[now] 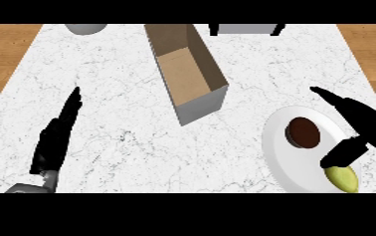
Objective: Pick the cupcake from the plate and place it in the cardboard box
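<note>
The work surface is a white marble counter with grey veining (125,135); brown wooden flooring (18,41) shows past its edges at 10 and 2 o'clock. An open rectangular cardboard box with grey outer walls (192,70) stands near the centre, running from 12 toward 5 o'clock. A round white plate (283,155) lies at 4 o'clock, carrying a dark brown chocolate cupcake (303,132) and a yellow-green fruit (343,177). The black right hand (351,130) hovers over the plate just beside the cupcake, fingers extended and thumb apart, holding nothing. The black left hand (55,135) sits at 8 o'clock, fingers straight and pressed together. A grey rounded object (86,28) sits at 11 o'clock, a grey block (246,29) at 1 o'clock.
</note>
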Robot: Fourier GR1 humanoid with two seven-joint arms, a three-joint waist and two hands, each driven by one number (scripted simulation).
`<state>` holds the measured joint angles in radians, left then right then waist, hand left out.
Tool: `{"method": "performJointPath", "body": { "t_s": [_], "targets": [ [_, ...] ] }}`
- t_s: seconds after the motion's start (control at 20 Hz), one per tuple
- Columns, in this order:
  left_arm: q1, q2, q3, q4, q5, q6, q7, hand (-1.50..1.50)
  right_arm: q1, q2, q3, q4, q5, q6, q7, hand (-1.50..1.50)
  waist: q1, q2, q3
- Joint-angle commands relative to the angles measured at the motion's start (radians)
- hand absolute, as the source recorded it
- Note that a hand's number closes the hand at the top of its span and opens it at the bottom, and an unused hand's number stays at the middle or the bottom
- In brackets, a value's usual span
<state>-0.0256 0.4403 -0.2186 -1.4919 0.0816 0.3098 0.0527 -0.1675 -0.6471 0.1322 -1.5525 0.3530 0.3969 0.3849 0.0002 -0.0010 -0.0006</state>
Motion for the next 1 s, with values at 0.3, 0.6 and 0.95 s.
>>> {"method": "performJointPath", "body": {
  "t_s": [0.3,0.6,0.95],
  "targets": [
    [0.029,-0.027,0.076,-0.1,-0.046,-0.066,0.085,0.0,0.055,0.089,-0.014,0.07,0.176,-0.012,-0.026,-1.5,0.003,0.0,0.001],
    [0.011,-0.1,0.131,0.01,-0.106,-0.12,-0.002,0.0,0.055,0.145,-0.067,0.097,0.239,0.009,-0.087,-1.5,0.0,0.001,0.001],
    [0.072,-0.169,0.101,-0.099,-0.184,-0.103,0.051,0.0,0.072,0.19,-0.092,0.07,0.293,0.018,-0.071,-1.5,0.0,0.0,0.001]
  ]
}}
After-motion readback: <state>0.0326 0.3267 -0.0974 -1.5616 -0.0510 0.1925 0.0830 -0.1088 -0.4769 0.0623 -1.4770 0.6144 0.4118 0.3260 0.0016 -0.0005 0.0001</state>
